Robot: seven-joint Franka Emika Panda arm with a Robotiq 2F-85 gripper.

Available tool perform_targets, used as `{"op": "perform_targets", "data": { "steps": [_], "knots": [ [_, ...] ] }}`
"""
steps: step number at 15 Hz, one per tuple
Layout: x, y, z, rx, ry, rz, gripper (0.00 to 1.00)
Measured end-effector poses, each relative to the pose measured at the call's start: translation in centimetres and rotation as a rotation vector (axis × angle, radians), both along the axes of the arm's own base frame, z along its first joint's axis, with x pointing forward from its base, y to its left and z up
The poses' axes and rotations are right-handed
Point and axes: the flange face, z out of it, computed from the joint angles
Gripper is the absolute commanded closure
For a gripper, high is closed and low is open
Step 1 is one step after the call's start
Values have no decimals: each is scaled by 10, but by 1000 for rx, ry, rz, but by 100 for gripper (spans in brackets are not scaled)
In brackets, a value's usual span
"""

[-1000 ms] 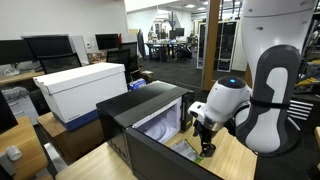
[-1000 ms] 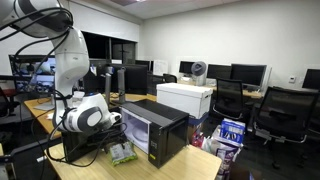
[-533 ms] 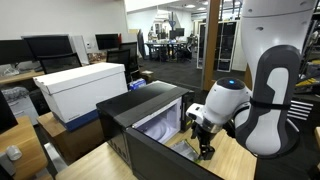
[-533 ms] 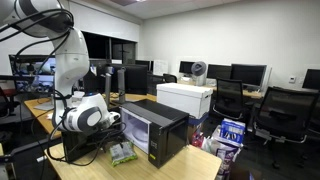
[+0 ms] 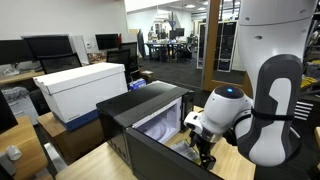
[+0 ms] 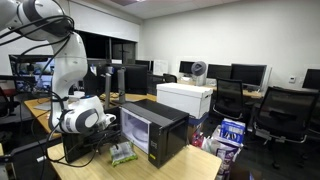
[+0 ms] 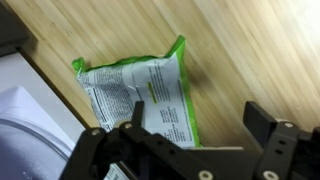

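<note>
While the gripper (image 7: 200, 135) hovers with jaws spread wide and empty, the flat packet (image 7: 140, 95) beneath it, white with bright green edges and fine print, lies on the wooden table (image 7: 250, 50), just in front of the black microwave (image 6: 155, 125).

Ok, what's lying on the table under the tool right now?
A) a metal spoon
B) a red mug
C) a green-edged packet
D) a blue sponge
C: the wrist view shows a green-edged packet lying flat on the wooden table, with the open tool just above it and not touching it.
</note>
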Motion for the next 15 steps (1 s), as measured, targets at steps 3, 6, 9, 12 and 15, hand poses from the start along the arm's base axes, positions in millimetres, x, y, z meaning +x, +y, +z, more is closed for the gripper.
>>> {"op": "perform_targets", "data": {
  "steps": [3, 6, 9, 12, 15],
  "knots": [
    [19, 14, 0, -8, -35, 40, 0],
    [29, 20, -7, -29, -47, 69, 0],
    [26, 23, -22, -61, -31, 95, 0],
    [26, 28, -36, -81, -25, 107, 0],
    [36, 37, -49, -102, -42, 118, 0]
  ]
}}
